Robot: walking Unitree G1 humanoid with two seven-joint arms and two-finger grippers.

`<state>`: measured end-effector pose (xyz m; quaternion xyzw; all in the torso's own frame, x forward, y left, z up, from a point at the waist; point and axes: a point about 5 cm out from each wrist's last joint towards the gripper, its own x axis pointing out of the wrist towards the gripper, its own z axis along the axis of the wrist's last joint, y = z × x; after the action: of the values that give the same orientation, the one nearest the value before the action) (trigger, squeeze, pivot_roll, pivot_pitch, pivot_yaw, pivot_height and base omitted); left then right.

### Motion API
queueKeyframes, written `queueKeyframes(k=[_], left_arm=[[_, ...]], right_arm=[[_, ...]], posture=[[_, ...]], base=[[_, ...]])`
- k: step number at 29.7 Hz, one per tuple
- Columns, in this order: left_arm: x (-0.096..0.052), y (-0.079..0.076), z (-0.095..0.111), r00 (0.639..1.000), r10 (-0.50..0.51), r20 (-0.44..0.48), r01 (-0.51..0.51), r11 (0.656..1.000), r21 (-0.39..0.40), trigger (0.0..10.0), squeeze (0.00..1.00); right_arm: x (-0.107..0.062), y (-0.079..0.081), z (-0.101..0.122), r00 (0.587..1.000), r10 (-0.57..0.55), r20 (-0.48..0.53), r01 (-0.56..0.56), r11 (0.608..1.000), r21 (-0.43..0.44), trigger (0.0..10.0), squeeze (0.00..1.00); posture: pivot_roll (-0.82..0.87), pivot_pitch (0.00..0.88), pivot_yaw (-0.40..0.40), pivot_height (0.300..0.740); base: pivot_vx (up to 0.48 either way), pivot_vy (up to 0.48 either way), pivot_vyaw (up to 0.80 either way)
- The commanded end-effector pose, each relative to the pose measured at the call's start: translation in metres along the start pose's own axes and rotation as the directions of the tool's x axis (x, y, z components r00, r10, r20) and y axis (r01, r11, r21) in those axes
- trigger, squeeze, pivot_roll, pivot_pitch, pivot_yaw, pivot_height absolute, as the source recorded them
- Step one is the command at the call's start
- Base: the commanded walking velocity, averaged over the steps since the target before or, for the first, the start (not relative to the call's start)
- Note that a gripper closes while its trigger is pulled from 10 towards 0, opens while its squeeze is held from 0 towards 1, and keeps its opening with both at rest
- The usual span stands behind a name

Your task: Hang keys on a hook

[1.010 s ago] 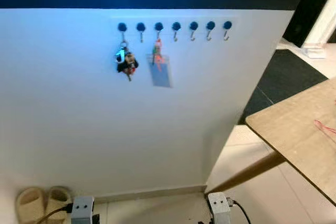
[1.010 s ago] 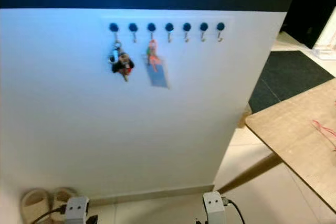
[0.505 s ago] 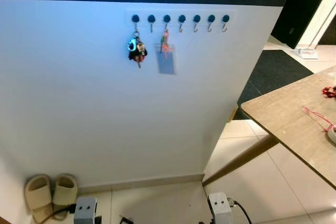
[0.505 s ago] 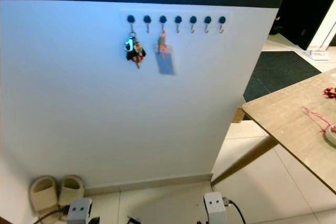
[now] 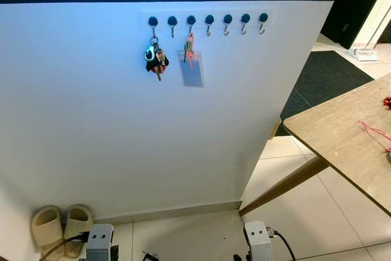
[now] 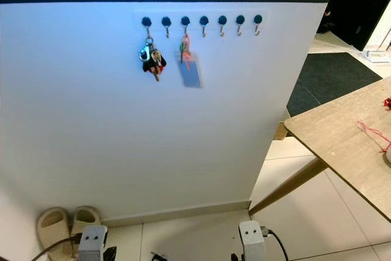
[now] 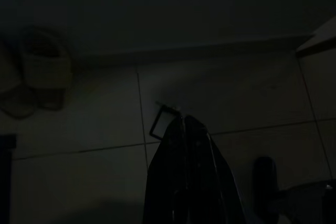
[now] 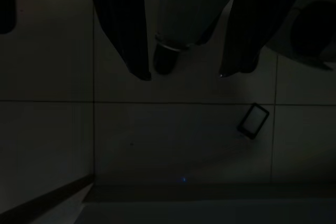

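Big white wall (image 5: pixel 122 139) takes up most of the head views, with a wooden table (image 5: pixel 342 145) off at the right edge. A row of hooks (image 5: pixel 209 20) runs along the wall's top edge; the keys (image 5: pixel 155 60) hang from the leftmost hook, a card (image 5: pixel 191 71) two hooks over. No readable writing anywhere. Slippers (image 5: pixel 58 227) sit by the wall's bottom left corner. Both arms hang idle: left gripper (image 7: pixel 182 121) fingers pressed together, right gripper (image 8: pixel 184 74) fingers spread apart, empty.

I see a white wall (image 5: pixel 122 139) with a row of hooks (image 5: pixel 209 20) — the keys (image 5: pixel 156 59) hang on the leftmost, a card tag (image 5: pixel 191 71) two hooks along. Slippers (image 5: pixel 58 227) sit on the tiled floor (image 5: pixel 195 236). A red string (image 5: pixel 372 131) lies on the wooden counter (image 5: pixel 342 142).
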<state>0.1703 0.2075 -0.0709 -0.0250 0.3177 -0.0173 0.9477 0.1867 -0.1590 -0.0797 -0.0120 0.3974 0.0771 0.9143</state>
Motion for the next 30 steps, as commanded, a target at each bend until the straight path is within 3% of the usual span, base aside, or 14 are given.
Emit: queueKeyframes(k=[1,6,30], left_arm=[[-0.001,-0.001,-0.002,1.0,-0.013,-0.008,0.013,1.0,0.017,10.0,0.0],[0.0,-0.003,-0.001,1.0,-0.013,-0.003,0.013,1.0,0.024,10.0,0.0],[0.008,-0.014,0.009,1.0,-0.006,0.02,0.005,1.0,0.026,10.0,0.0]], right_arm=[[-0.001,-0.002,-0.004,1.0,-0.01,-0.017,0.01,1.0,0.011,10.0,0.0],[-0.001,-0.004,-0.004,1.0,-0.011,-0.017,0.011,1.0,0.007,10.0,0.0],[-0.001,-0.014,0.004,1.0,-0.029,-0.007,0.029,0.999,-0.013,10.0,0.0]], posture=[[0.09,0.011,-0.028,0.74],[0.08,0.013,-0.031,0.74],[0.03,0.002,-0.036,0.74]], base=[[0.0,-0.469,0.0],[0.0,-0.435,0.0],[0.0,0.0,0.0]])
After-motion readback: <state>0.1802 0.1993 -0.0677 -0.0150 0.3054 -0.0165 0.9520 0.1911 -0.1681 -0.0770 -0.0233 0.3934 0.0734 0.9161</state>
